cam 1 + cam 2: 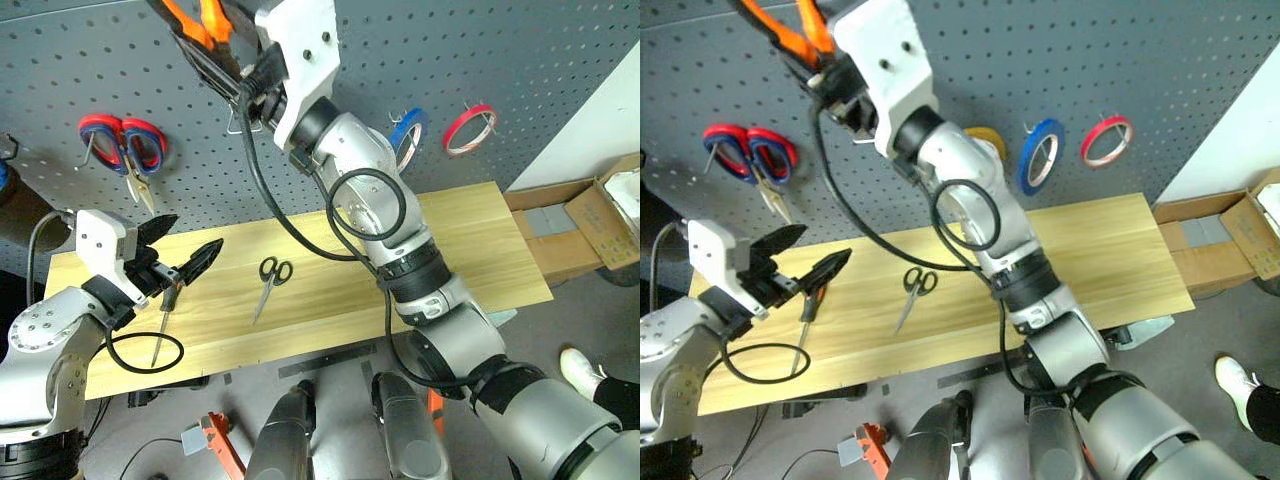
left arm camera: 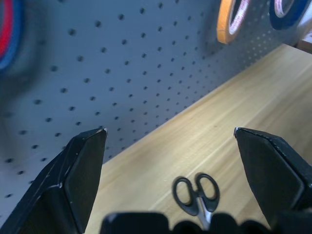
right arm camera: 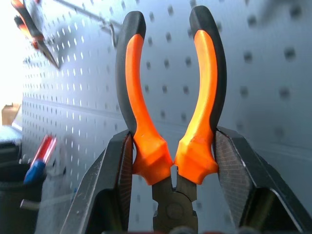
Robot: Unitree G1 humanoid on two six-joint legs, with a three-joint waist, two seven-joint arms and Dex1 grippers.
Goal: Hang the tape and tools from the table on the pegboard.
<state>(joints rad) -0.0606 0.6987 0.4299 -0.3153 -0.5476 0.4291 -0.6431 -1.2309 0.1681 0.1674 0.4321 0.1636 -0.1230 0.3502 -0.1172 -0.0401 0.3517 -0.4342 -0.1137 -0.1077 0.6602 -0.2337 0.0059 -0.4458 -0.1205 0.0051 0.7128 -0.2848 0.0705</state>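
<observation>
Dark grey pegboard (image 1: 520,60) backs a light wood-grain counter (image 1: 470,250); no legible writing or brand marks appear. Right end effector (image 3: 173,161) is clenched on the orange-and-black pliers (image 3: 170,112), held high against the board. Left end effector (image 1: 185,250) hangs released above the counter's left end. Black scissors (image 1: 270,280) and screwdriver (image 1: 165,315) lie on the counter. Blue tape (image 1: 1040,155) hangs on the board beside a red roll (image 1: 1107,140).

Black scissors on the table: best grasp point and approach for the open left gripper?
Grip the black scissors at the pivot, just below the finger loops, coming from above with the left gripper. They lie flat on the table, loops toward the pegboard, so fingers straddle the narrow neck.
</observation>
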